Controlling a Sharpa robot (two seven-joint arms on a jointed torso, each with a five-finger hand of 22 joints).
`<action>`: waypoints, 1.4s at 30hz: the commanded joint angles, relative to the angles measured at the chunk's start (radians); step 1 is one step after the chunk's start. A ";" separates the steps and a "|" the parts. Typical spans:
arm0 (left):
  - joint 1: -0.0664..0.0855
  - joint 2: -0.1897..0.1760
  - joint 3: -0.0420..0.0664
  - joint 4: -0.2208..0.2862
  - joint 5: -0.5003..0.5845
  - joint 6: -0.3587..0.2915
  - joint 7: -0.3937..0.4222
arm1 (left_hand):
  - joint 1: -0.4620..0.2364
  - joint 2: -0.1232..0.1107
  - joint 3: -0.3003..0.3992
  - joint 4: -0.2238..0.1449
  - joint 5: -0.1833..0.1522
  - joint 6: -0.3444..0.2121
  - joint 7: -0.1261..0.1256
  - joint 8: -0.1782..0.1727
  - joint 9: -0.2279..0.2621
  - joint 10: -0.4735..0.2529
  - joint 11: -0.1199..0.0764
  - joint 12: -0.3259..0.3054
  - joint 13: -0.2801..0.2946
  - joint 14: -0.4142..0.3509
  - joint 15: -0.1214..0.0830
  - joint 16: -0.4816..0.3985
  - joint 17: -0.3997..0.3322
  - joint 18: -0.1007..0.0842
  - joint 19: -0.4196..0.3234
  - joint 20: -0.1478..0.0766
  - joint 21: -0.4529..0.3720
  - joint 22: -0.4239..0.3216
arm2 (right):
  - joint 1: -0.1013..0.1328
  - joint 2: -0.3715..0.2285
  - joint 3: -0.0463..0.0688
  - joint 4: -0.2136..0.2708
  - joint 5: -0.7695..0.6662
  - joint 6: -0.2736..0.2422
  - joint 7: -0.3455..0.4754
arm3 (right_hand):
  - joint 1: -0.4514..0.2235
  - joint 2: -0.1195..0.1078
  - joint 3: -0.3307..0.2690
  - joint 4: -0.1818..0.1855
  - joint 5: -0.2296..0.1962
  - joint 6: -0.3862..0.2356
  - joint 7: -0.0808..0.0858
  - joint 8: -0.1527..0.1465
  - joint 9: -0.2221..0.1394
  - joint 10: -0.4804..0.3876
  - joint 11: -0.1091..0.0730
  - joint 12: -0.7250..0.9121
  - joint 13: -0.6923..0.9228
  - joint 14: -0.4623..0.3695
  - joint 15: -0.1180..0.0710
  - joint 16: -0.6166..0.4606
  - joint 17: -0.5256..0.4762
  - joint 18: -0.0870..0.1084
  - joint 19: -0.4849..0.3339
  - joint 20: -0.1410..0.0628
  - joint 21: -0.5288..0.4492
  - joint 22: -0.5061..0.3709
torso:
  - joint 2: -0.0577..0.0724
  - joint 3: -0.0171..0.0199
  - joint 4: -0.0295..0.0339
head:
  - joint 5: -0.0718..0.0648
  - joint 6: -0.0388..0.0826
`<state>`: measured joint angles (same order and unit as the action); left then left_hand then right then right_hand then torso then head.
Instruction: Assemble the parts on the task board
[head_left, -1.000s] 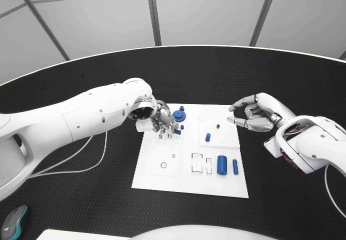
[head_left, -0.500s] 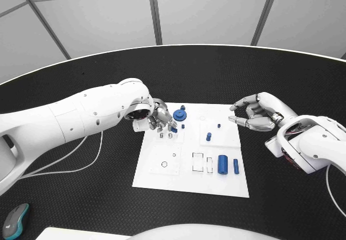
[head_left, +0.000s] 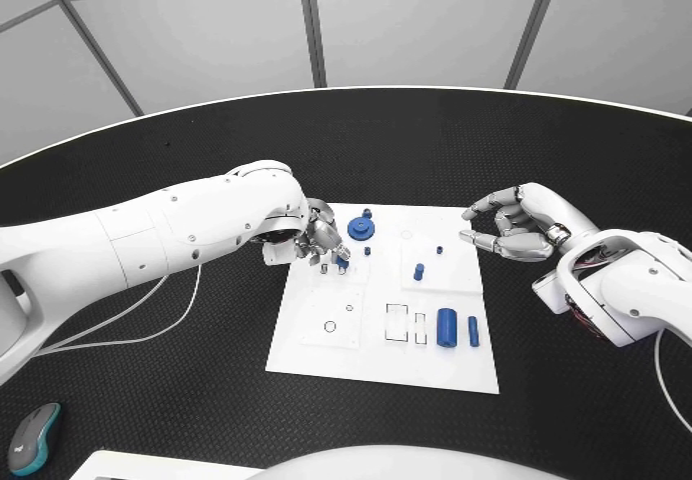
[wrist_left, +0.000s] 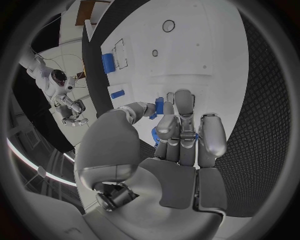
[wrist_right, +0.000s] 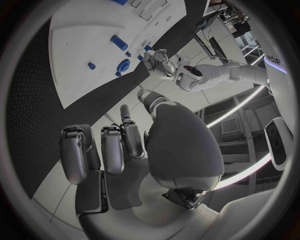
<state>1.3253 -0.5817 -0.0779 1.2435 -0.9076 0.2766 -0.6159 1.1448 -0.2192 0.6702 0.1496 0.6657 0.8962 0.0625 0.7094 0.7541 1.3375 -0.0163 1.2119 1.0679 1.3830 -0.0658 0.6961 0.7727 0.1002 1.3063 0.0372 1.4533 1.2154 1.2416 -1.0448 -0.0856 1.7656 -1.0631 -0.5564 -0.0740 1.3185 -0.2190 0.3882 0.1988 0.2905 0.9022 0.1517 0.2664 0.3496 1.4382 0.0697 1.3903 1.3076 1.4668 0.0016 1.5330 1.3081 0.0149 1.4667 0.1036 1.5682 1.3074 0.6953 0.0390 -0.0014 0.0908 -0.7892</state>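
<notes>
Part (wrist_left: 159, 106) half-hidden in left hand (head_left: 320, 240)

**White board, blue parts on a black table**

A white task board (head_left: 378, 350) carries small blue parts, among them a round blue piece (head_left: 361, 230), a short blue peg (head_left: 418, 271) and a fat blue cylinder (head_left: 446, 327) beside a slimmer blue bar (head_left: 472, 331). Thin black outlines mark the board's recesses. The table (head_left: 173, 400) is black with a fine woven texture. Both arms are white; the left hand (head_left: 320, 240) and right hand (head_left: 513, 228) are silver-grey.
</notes>
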 joint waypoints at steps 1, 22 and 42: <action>0.000 0.001 -0.002 0.002 -0.004 -0.003 -0.007 | 0.003 0.007 0.162 -0.172 0.008 0.010 -0.001 -0.006 0.000 0.010 0.000 0.007 0.004 0.001 -0.006 -0.006 0.001 -0.020 0.008 -0.002 0.006 0.004 | 0.000 0.000 0.000 0.000 0.000 -0.001 0.000 | 0.005 0.001 0.001 0.004 0.007 0.004 -0.001 0.007 0.001 0.001 -0.004 0.006 0.108 0.083 -0.009 -0.003 0.172 -0.015 0.104 -0.006 0.003 0.263 | 0.000 0.0004 -0.0005 | 0.001 -0.001; -0.001 0.015 -0.007 -0.006 -0.036 -0.014 -0.024 | 0.001 0.007 0.160 -0.174 0.024 0.015 -0.002 -0.008 0.000 0.016 -0.001 0.013 0.012 0.001 -0.007 -0.007 0.002 -0.022 0.013 -0.003 0.009 0.010 | 0.000 0.001 0.000 0.002 0.000 -0.002 0.001 | 0.005 0.001 0.001 0.005 0.008 0.004 -0.001 0.007 0.001 0.002 -0.005 0.006 0.108 0.083 -0.009 -0.003 0.171 -0.015 0.104 -0.006 0.003 0.263 | 0.003 0.0003 0.0003 | 0.002 -0.005; -0.004 0.020 -0.016 -0.012 -0.069 -0.018 -0.028 | 0.000 0.007 0.159 -0.175 0.028 0.017 -0.002 -0.008 0.000 0.018 -0.001 0.014 0.014 0.001 -0.008 -0.007 0.002 -0.022 0.015 -0.003 0.010 0.013 | 0.000 0.000 0.000 0.002 0.000 -0.002 0.002 | 0.005 0.001 0.001 0.005 0.008 0.004 -0.001 0.007 0.001 0.002 -0.005 0.006 0.108 0.083 -0.009 -0.003 0.171 -0.015 0.104 -0.006 0.003 0.263 | 0.002 0.0002 0.0001 | 0.002 -0.013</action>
<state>1.3216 -0.5617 -0.0937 1.2314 -0.9759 0.2583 -0.6441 1.1440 -0.2200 0.6651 0.1445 0.6914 0.9066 0.0593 0.7039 0.7534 1.3509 -0.0163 1.2201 1.0810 1.3829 -0.0658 0.6962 0.7732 0.0851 1.3154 0.0331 1.4572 1.2274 1.2415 -1.0448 -0.0856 1.7682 -1.0631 -0.5589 -0.0721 1.3185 -0.2190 0.3882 0.1988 0.2963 0.9021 0.1517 0.2706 0.3496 1.4383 0.0698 1.3902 1.3073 1.4668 0.0016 1.5330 1.3076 0.0149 1.4667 0.1036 1.5682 1.3073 0.6980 0.0390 -0.0014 0.0933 -0.8009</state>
